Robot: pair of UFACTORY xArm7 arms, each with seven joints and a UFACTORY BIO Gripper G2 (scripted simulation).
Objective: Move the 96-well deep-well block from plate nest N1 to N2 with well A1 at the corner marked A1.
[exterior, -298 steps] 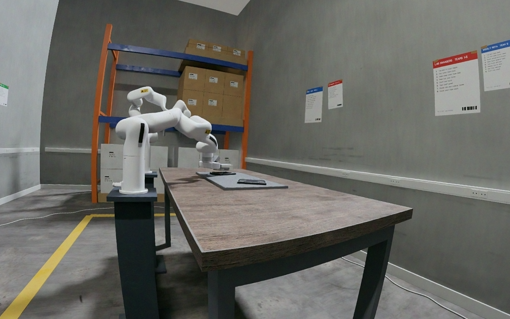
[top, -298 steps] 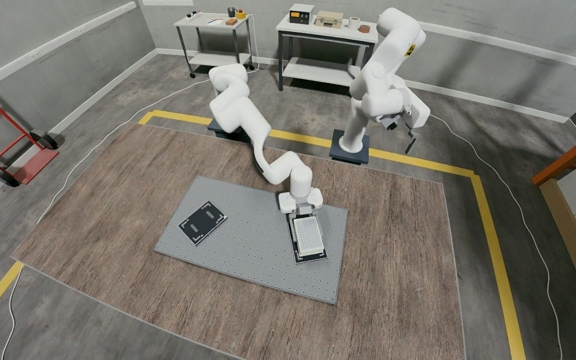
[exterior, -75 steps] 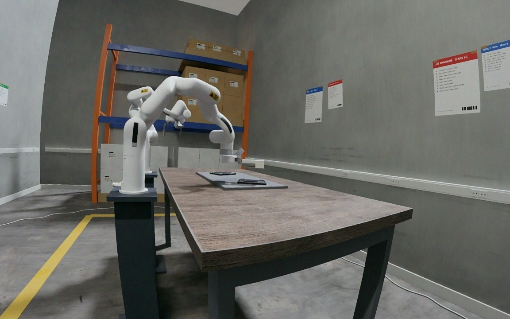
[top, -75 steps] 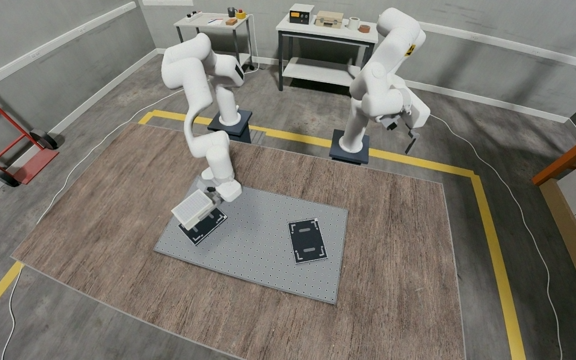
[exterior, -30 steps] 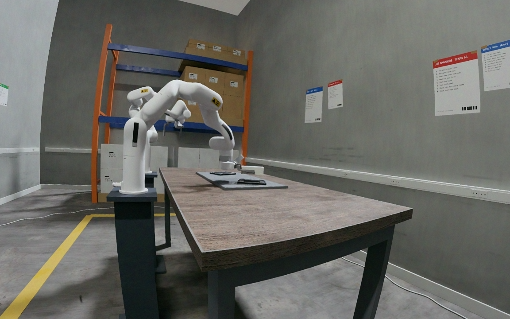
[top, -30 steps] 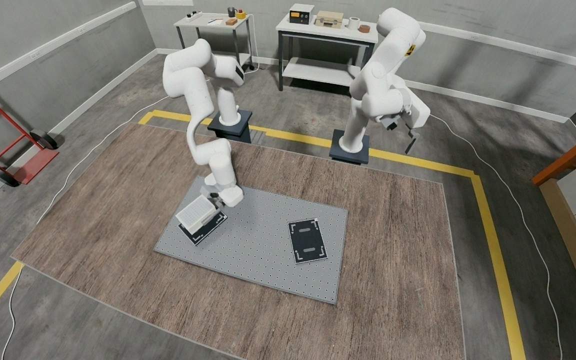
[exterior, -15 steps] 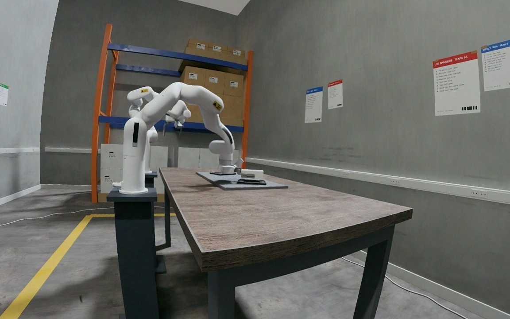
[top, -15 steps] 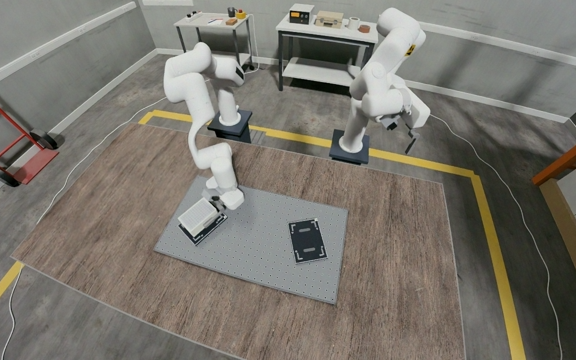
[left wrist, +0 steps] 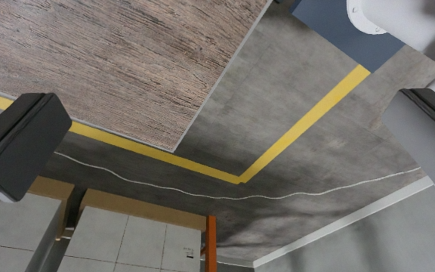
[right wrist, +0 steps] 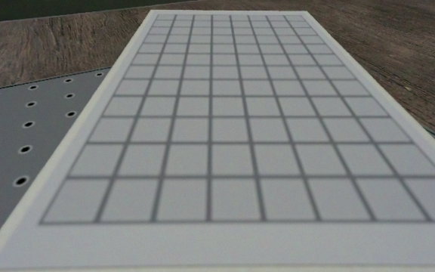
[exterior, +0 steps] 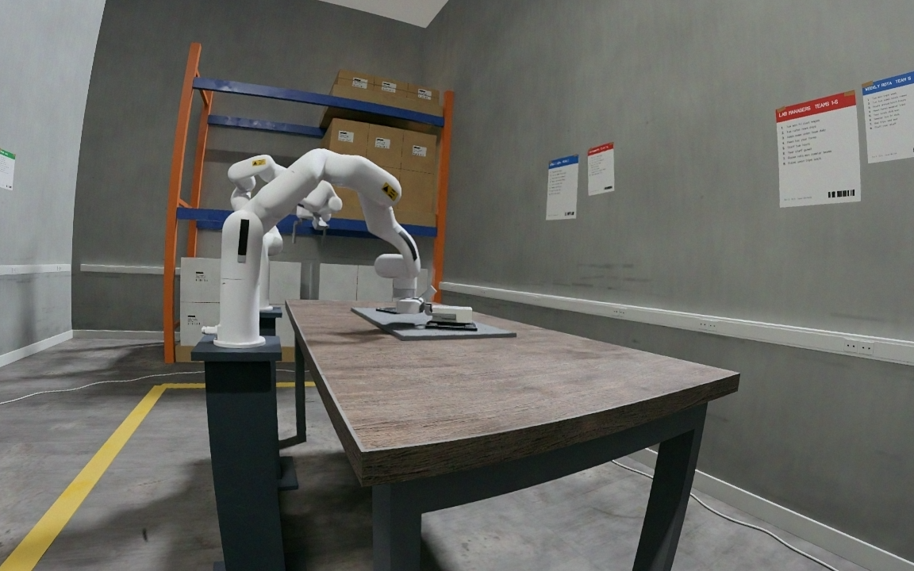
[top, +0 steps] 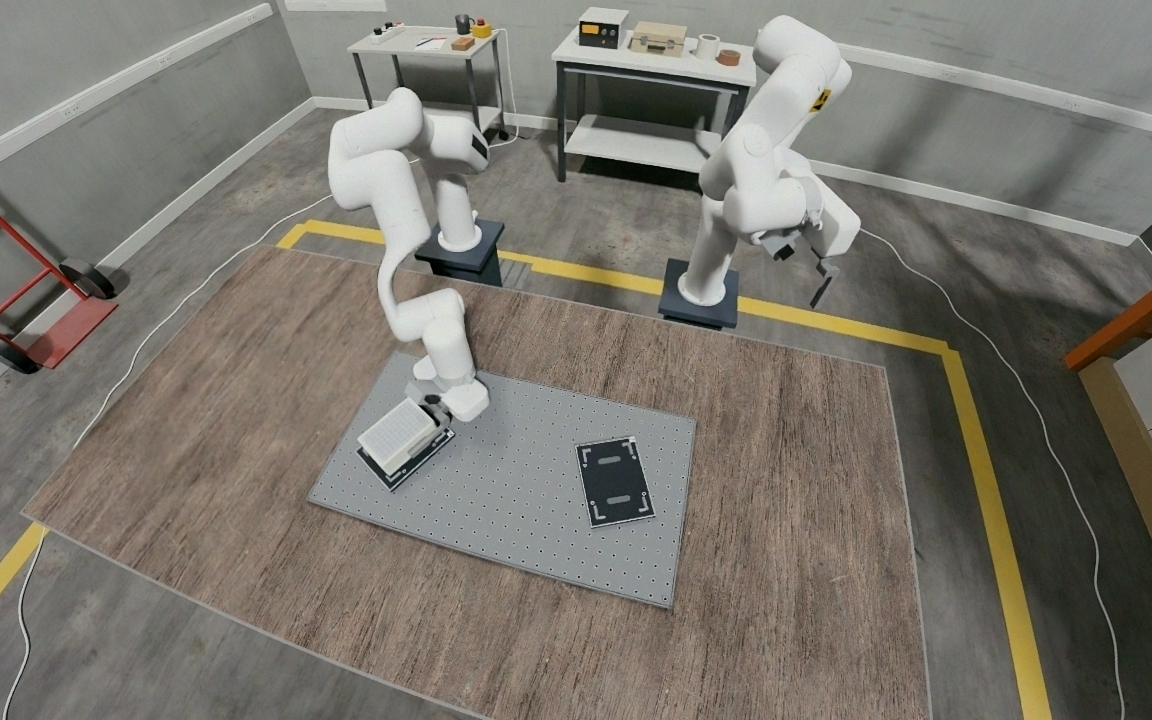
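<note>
The white 96-well block (top: 394,434) (exterior: 451,312) (right wrist: 210,130) is held roughly level, low over nest N2 (top: 392,481) (exterior: 451,324), the dark nest at picture left in the top view. A thin gap seems to show beneath it; contact cannot be told. My right gripper (top: 420,425) is shut on the block from its arm-side end. Well A1 cannot be identified. Dark nest N1 (top: 616,483) is empty, with a white corner mark. My left gripper (top: 803,274) (left wrist: 225,141) is open and empty, raised beyond the table's arm-side edge.
Both nests sit on the grey perforated plate (top: 517,537) (right wrist: 2,151) on the wooden table (top: 786,501) (exterior: 517,397). The left arm's pedestal (top: 698,295) stands behind the table edge. Side benches and a red hand truck (top: 70,331) stand away from the table.
</note>
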